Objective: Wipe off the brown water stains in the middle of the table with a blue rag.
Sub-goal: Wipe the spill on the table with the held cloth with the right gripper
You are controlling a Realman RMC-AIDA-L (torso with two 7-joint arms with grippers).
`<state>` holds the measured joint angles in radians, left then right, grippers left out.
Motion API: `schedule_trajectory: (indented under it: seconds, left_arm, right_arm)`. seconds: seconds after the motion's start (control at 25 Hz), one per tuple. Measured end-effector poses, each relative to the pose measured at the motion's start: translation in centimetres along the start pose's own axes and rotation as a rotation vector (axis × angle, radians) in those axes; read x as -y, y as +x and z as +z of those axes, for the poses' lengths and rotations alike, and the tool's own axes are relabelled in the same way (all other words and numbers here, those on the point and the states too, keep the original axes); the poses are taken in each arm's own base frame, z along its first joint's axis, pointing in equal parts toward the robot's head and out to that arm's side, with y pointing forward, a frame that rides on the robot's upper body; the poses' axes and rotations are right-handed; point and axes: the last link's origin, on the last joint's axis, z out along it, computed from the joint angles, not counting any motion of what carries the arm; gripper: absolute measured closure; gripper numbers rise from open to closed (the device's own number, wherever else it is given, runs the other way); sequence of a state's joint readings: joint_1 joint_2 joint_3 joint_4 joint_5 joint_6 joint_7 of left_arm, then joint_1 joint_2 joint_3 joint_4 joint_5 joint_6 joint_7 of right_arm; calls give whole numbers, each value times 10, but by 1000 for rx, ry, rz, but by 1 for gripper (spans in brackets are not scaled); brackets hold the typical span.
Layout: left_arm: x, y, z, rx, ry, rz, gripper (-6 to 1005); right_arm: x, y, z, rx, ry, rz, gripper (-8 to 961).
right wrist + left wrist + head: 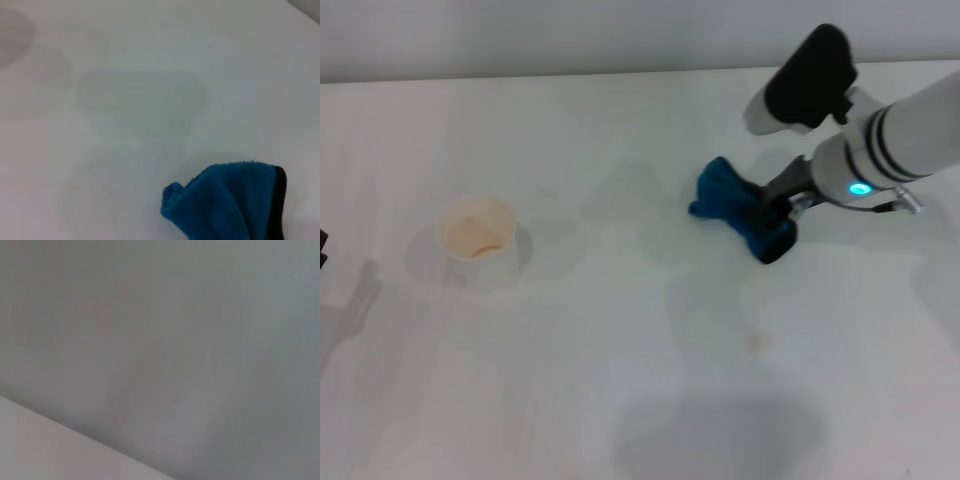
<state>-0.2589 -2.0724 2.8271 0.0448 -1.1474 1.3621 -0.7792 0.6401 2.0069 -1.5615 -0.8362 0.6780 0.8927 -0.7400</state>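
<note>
My right gripper (775,215) is shut on the blue rag (740,208), right of the middle of the white table (620,400). The rag hangs bunched from it, low over the surface; I cannot tell if it touches. The rag also shows in the right wrist view (225,202). The brown water stain shows only as a small tan spot, nearer me than the rag in the head view (630,195). My left gripper (322,250) is parked at the left edge, only a dark sliver showing.
A white cup (477,240) with brownish residue inside stands on the left part of the table. The table's far edge (620,75) meets a grey wall. The left wrist view shows only a plain grey surface.
</note>
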Motion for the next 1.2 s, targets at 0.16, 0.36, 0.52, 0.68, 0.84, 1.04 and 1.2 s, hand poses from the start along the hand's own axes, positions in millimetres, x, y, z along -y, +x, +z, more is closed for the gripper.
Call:
schedule_trajectory:
  seconds: [0.16,0.36,0.52,0.68,0.84,1.04,1.2]
  left_arm:
    - [1,1,0,-1,0,5,134]
    - [1,2,1,-6,1,7,134]
    - [2,3,1,-13,6,5,134]
    - [1,4,4,-15,2,6,134]
    - [0,4,5,-15,0,5,134]
    - [0,4,5,-16,1,2,135]
    - [0,4,6,-22,3,0,135]
  right_arm:
    - [14,8,-6,-22,26,23,840]
    - [9,15,-23,-33,-22,-37,844]
    - [-4,18,-33,-55,-76,-97,848]
    - [-21,26,-37,-131,-163,-154,852]
    - [-37,33,-34,-184,-215,-206,856]
    - [-69,38,-30,-195,-347,-244,861]
    - [-100,41,-32,-201,-502,-268,865]
